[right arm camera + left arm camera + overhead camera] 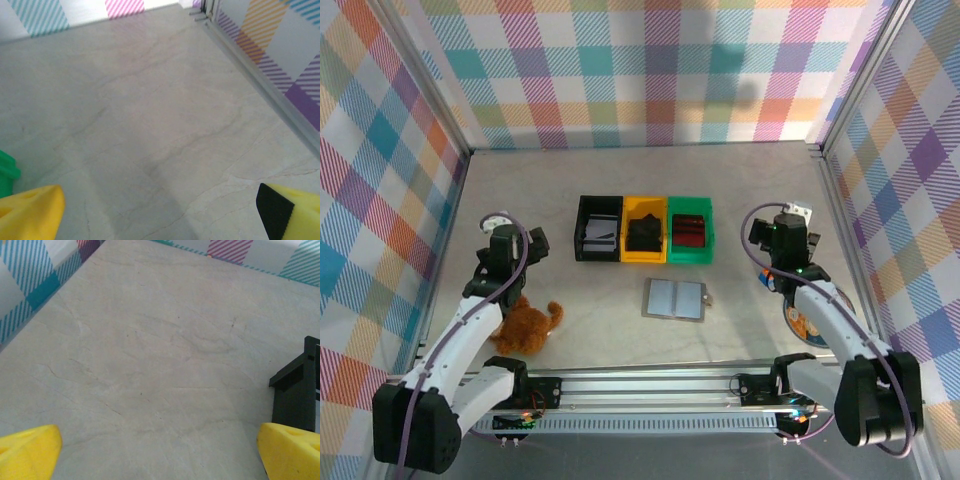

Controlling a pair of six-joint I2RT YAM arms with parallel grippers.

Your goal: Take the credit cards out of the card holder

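The card holder (675, 298) lies open and flat on the table, just in front of the row of bins, with two lighter grey panels facing up and a small tab on its right side. From this height I cannot make out the credit cards in it. My left gripper (512, 240) hovers left of the bins and is open, with bare table between its yellow fingertips (27, 450). To the right of the bins my right gripper (782, 232) is also open, and nothing lies between its fingertips (30, 210). Both grippers are well apart from the holder.
Black (598, 228), yellow (643, 230) and green (690, 230) bins stand side by side behind the holder; a dark red item lies in the green one. A brown plush toy (525, 325) sits by the left arm. An orange-and-blue disc (800, 322) lies under the right arm. Checked walls enclose the table.
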